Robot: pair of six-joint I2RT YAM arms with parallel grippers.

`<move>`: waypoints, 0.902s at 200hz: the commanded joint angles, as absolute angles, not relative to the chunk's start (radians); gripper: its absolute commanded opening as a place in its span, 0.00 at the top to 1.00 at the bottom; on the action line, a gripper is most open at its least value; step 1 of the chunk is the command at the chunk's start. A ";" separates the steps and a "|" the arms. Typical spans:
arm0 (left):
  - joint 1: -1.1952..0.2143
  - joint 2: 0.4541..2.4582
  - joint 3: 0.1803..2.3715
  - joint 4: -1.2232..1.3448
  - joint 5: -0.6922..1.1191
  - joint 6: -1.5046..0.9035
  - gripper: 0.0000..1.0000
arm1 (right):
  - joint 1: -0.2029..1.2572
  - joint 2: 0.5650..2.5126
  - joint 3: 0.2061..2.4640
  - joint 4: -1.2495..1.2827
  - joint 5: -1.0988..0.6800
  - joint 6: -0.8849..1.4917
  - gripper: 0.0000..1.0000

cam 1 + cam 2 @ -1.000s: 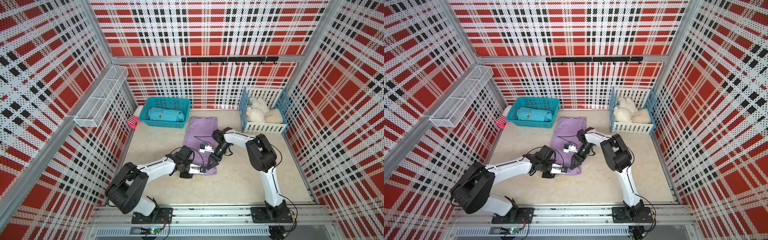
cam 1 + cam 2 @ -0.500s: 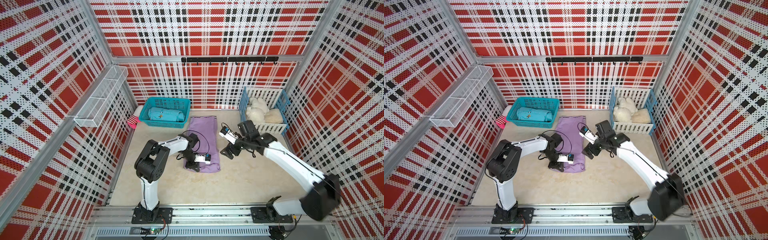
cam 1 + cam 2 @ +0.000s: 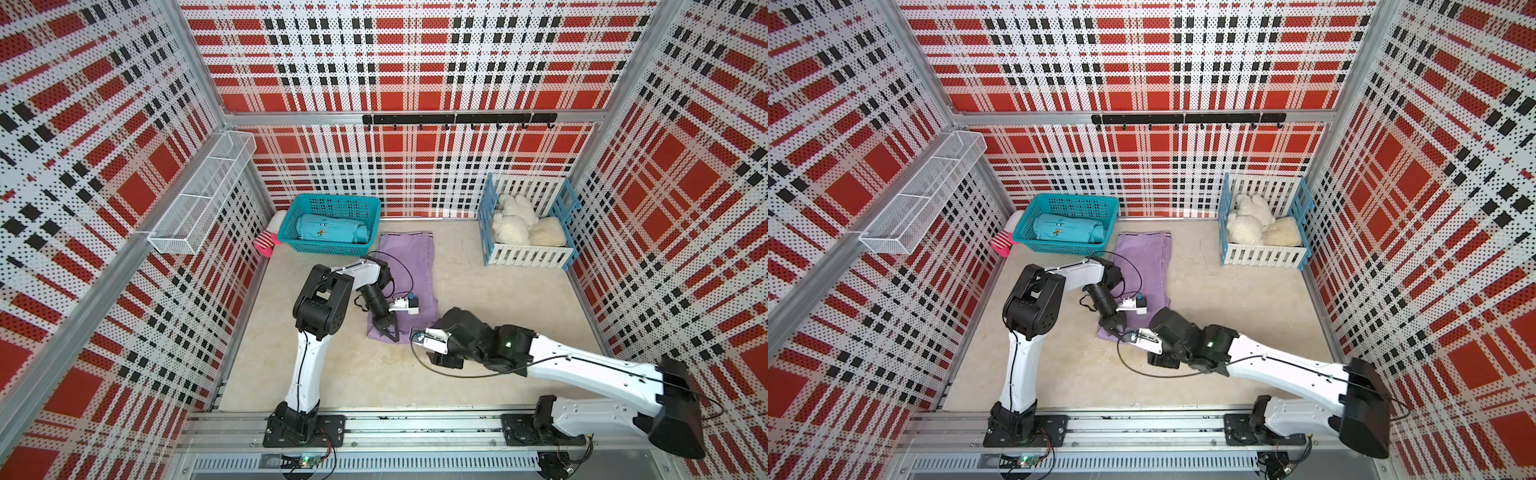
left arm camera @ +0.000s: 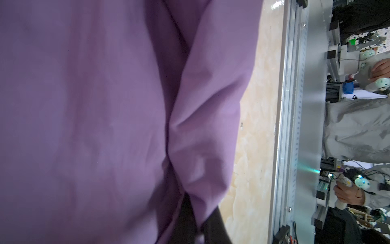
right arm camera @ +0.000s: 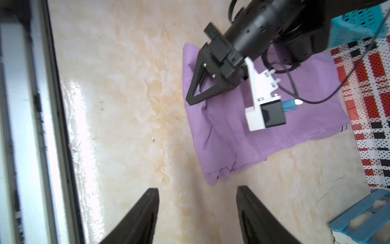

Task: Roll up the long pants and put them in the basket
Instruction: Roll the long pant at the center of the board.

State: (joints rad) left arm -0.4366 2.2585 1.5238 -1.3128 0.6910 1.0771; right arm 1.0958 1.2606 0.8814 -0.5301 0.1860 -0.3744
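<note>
Left claw (image 3: 392,332) clamps long pants (image 3: 419,257) at hem nearest bench (image 3: 478,374) front edge; right claw (image 5: 197,211) gapes empty. Likely light, limp: grip 2 hem corners.

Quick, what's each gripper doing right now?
Left gripper: closed, pinching the near end of the long pants.
Right gripper: open, holding nothing, over the tabletop.

The long pants (image 3: 409,278) lie lengthwise on the middle of the bench (image 3: 498,299). Their far end is just right of the basket (image 3: 328,247), which holds a rolled garment (image 3: 332,228). A slatted crate (image 3: 528,259) of plush toys (image 3: 513,220) stands at the far right. The left end effector (image 3: 392,333) sits on the pants' near edge. The right end effector (image 5: 197,190) hangs over bare bench to its right, nearer the front.
</note>
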 commanded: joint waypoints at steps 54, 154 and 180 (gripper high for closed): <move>-0.420 2.391 1.494 -1.214 0.485 1.065 0.94 | 1.140 1.621 0.914 -0.333 0.418 -0.540 0.46; -0.413 2.388 1.499 -1.205 0.495 1.064 0.92 | 1.138 1.742 0.869 -0.102 0.504 -0.623 0.45; -0.408 2.377 1.493 -1.203 0.496 1.066 0.91 | 1.130 1.775 0.876 -0.121 0.474 -0.617 0.57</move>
